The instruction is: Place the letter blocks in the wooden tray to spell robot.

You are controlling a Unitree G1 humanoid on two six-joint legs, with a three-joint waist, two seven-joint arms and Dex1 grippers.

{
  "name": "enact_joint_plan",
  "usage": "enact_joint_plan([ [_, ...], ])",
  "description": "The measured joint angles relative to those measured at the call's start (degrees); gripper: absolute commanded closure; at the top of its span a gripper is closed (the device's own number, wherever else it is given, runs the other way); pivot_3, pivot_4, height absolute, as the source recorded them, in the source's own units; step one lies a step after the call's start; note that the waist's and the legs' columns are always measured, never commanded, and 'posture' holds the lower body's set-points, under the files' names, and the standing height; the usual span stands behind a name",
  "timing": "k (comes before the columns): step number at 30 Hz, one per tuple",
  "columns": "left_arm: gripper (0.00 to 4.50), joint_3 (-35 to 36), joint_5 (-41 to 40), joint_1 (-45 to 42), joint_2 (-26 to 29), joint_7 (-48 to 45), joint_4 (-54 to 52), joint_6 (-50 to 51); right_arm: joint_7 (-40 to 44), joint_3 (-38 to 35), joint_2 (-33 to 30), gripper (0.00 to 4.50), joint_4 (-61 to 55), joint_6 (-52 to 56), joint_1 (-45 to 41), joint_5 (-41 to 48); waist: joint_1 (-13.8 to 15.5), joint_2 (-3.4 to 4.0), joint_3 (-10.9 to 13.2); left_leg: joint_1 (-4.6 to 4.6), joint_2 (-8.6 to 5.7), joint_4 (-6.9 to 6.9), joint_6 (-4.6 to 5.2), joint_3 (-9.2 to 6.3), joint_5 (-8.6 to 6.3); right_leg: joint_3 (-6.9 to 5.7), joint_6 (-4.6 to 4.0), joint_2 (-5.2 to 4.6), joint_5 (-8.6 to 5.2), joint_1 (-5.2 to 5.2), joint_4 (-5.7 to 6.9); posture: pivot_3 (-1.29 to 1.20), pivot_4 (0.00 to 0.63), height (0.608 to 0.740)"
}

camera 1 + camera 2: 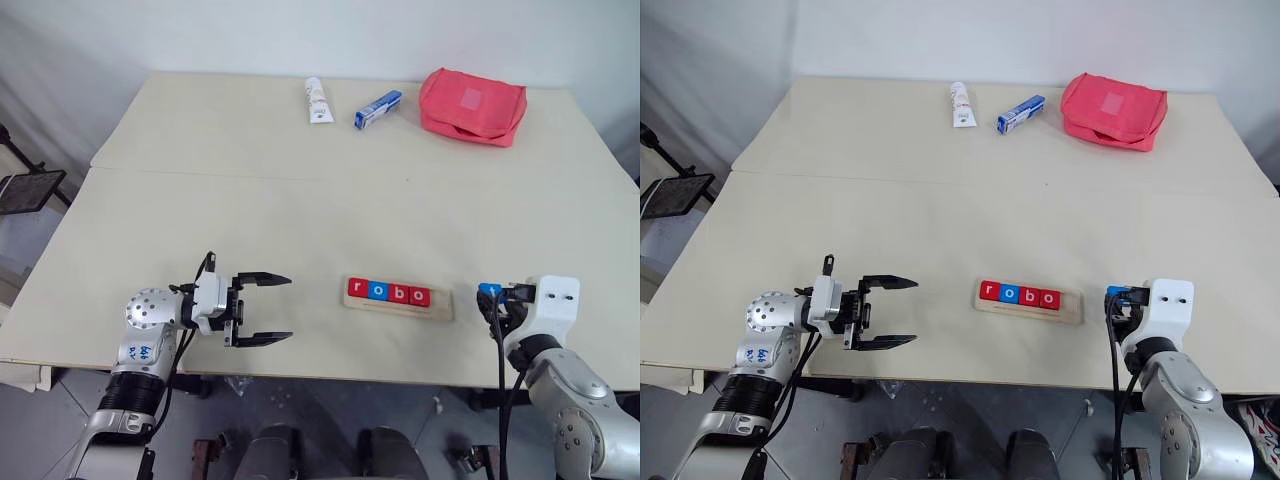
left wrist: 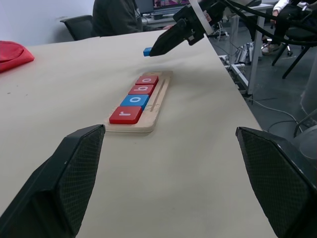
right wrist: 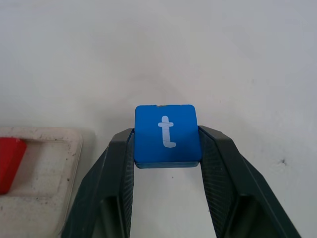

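Blue t block (image 3: 167, 134) sits pinched between our right gripper's (image 3: 167, 148) fingers, just beside the tray (image 1: 399, 304). Four blocks (image 1: 389, 293) are in it; its end slot is empty in the wrist view. Our left gripper (image 1: 268, 310) gapes empty.

Left gripper (image 1: 283, 308) is pointing sideways, fingers spread wide — right gripper (image 3: 167, 148) is pinching a blue block (image 3: 166, 134).

Silver-grey jointed arms, black cables, white wrist housings, blue handwriting on left forearm, black two-fingered left claw (image 1: 268, 309)
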Motion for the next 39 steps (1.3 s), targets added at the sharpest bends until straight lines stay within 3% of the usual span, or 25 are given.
enact_joint_plan([
  [8, 0.0, -0.02, 0.01, 0.04, -0.18, 0.47, -0.22, -0.03, 2.14, 0.02, -0.14, 0.02, 1.74, -2.42, 1.78, 0.52, 0.06, 0.0, 0.0, 0.0, 0.0, -0.01, 0.0, -0.01, 0.0, 0.01, 0.0, 0.0, 0.0, 0.0, 0.0, 0.0, 0.15, 0.74],
  [13, 0.0, -0.04, 0.01, 1.05, -0.15, 0.48, -1.27, -0.05, 7.98, -0.01, -5.91, 0.02, 0.02, -2.55, 6.17, 2.2, 0.08, 0.03, 0.01, 0.0, -0.02, -0.01, 0.02, 0.0, -0.01, 0.04, 0.0, -0.01, 0.0, 0.02, -0.03, 0.0, 0.15, 0.74],
  [19, 0.0, -0.16, 0.01, 1.08, -0.55, 0.52, -1.31, -0.11, 24.72, 0.15, -24.84, 0.02, 0.25, -7.14, 9.11, 2.66, 0.16, 0.02, 0.02, 0.01, 0.05, 0.02, 0.03, 0.01, -0.01, 0.03, 0.0, 0.05, 0.0, 0.14, -0.25, 0.0, 0.15, 0.74],
  [27, 0.0, -0.6, 0.16, 1.06, -1.54, 1.55, -1.43, -0.44, 44.03, 6.3, -42.29, 0.02, 18.38, -17.58, 1.3, -1.19, 0.13, -0.03, 0.05, 0.0, 0.06, 0.13, 0.07, 0.07, -0.01, -0.03, 0.0, 0.02, 0.0, 0.23, -0.33, 0.0, 0.15, 0.74],
  [37, 0.0, -0.51, 0.23, 3.24, -1.7, 4.07, -3.79, -0.63, 57.02, 20.33, -43.88, 0.02, 43.38, -29.04, -18.2, -8.3, 0.19, -0.03, 0.06, -0.09, 0.02, 0.19, 0.08, -0.02, -0.01, -0.3, 0.0, -0.12, 0.0, 0.22, -0.31, 0.0, 0.15, 0.74],
  [39, 0.0, -0.49, 0.23, 3.92, -1.62, 4.63, -4.06, -0.62, 58.48, 21.13, -43.83, 0.42, 45.95, -30.78, -19.68, -9.15, 0.29, -0.04, 0.06, -0.1, 0.02, 0.2, 0.08, -0.04, -0.01, -0.38, 0.0, -0.14, 0.0, 0.22, -0.31, 0.0, 0.15, 0.74],
])
